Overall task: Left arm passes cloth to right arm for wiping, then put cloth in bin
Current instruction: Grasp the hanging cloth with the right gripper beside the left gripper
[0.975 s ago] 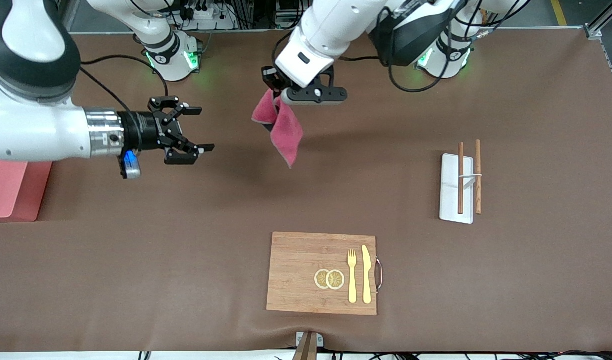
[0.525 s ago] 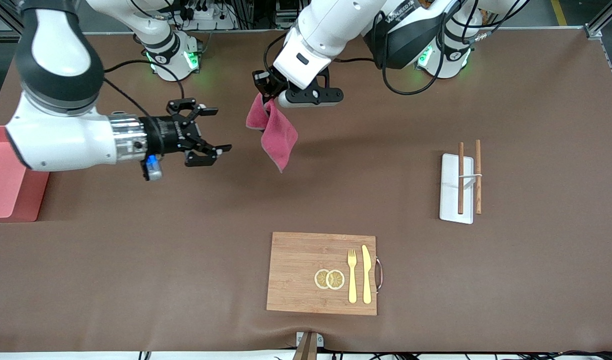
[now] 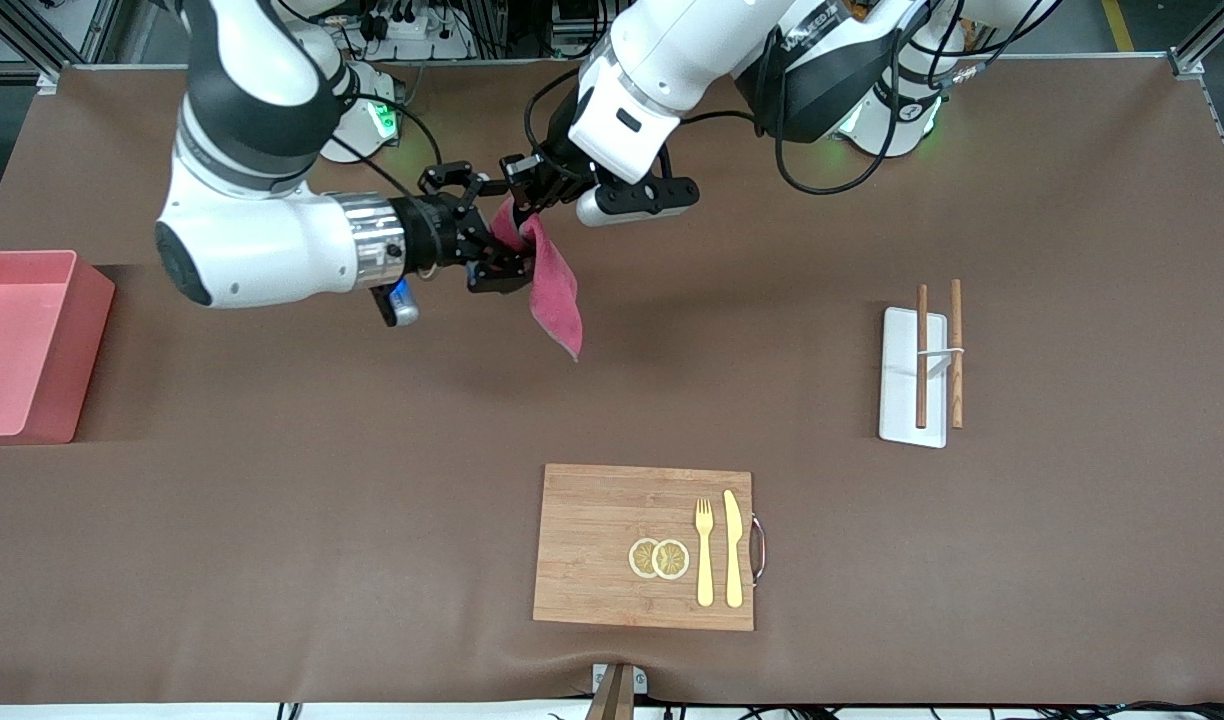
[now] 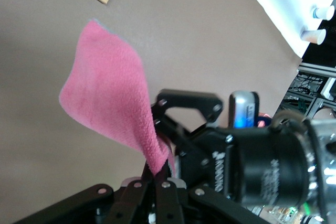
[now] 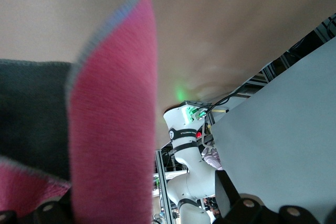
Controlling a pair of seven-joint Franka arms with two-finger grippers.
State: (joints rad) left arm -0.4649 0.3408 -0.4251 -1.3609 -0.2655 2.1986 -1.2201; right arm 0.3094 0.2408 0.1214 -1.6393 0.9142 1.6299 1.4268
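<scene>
Mid-handover, in the air over the bench (image 3: 972, 600) near the robots' bases. Left gripper (image 3: 520, 180) pinching the top corner of the cloth (image 3: 555, 290), fingers pressed together on the fabric. Right gripper (image 3: 484, 232) brought in level from the side, fingers (image 3: 500, 283) spread wide around the upper part of the cloth, just under the left gripper; not yet closed, judging by the gap seen from the left wrist.

Cloth (image 4: 107, 100) hanging free from its pinched corner, long axis running down from the grippers, loose tip pointing at the bench and slanted toward the wooden board (image 3: 644, 546). Grey patch and edging plain in the right wrist view (image 5: 113, 124).

Next move, probably: closing the right fingers on the cloth, then releasing the left pinch, in that order so nothing drops. Bin (image 3: 42, 430) waiting at the right arm's end of the bench, well apart.
</scene>
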